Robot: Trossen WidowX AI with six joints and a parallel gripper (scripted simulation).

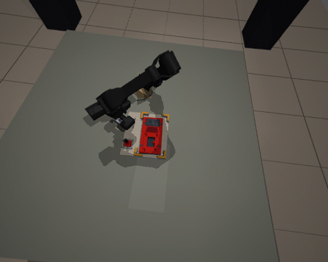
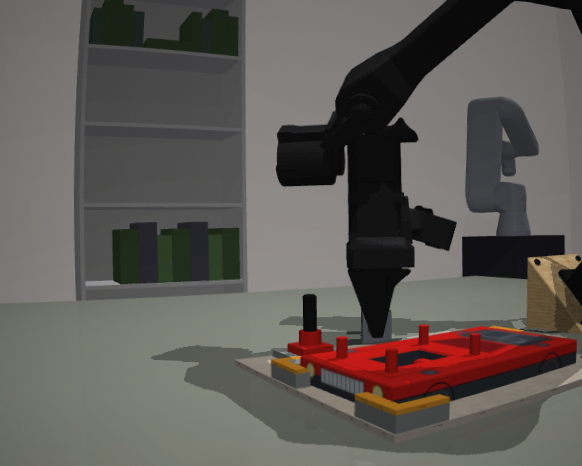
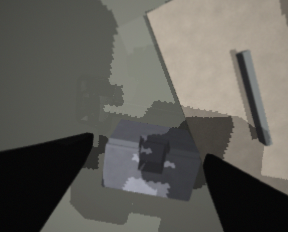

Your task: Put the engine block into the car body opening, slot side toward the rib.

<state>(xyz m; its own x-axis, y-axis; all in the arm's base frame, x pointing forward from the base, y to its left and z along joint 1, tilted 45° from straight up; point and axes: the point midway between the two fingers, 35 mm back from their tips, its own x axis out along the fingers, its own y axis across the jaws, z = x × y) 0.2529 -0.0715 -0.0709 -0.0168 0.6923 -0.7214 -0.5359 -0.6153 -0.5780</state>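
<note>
The grey engine block (image 2: 365,335) (image 3: 120,160) stands low beside the board's edge, outside the car body, with a dark raised part on top. My gripper (image 2: 376,334) (image 3: 148,149) is open, its fingertips on either side of the block, with a narrow gap showing at the left finger and a smaller one at the right. The red car body (image 1: 141,142) (image 2: 530,357) lies on the board. Its opening (image 1: 150,141) (image 2: 400,358) is empty, with a small red rib at one side. The block's slot side cannot be made out.
The pale board (image 1: 136,130) (image 3: 210,60) carries orange-topped corner brackets (image 1: 163,156) (image 2: 400,405) around the car. A red part with a black post (image 1: 127,143) (image 2: 310,340) stands beside the car. A thin grey bar (image 3: 254,100) lies on the board. Red pegs rise around the opening.
</note>
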